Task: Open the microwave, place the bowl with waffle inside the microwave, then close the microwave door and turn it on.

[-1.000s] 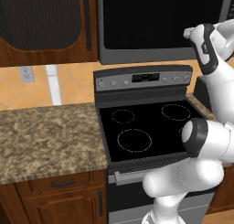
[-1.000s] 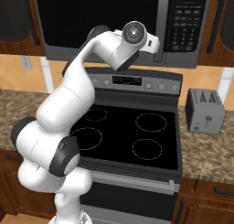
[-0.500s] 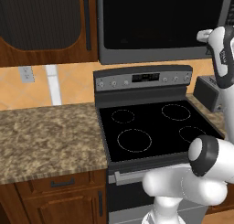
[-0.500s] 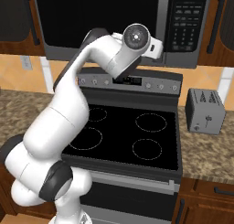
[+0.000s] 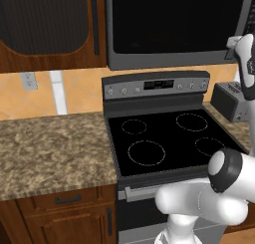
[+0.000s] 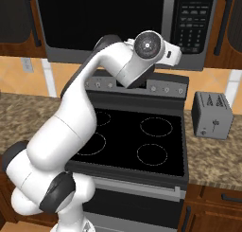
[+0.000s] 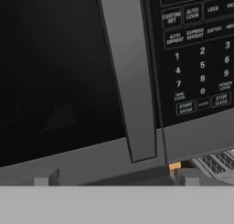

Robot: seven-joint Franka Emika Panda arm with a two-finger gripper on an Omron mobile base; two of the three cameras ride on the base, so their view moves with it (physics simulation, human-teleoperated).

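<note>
The microwave (image 6: 108, 27) hangs above the stove, and the microwave door (image 7: 55, 72) is closed. In the hand view its grey bar handle (image 7: 130, 81) runs down the middle, with the button panel (image 7: 199, 58) to its right. My gripper (image 7: 116, 178) is open, close in front of the handle's lower end, with one fingertip on each side and nothing between them. From the right base view the hand (image 6: 174, 53) is raised at the door's lower right corner, beside the button panel (image 6: 191, 22). The bowl with waffle is out of view.
A black glass-top stove (image 5: 164, 138) sits below the microwave, with its control strip (image 5: 157, 86) at the back. A grey toaster (image 6: 212, 115) stands on the counter to the right. A granite counter (image 5: 50, 148) stretches left. Dark-paned wooden cabinets (image 5: 45, 29) flank the microwave.
The arm has swung to the right and the hand has come closer to the microwave's handle side. The jaws have stayed open.
</note>
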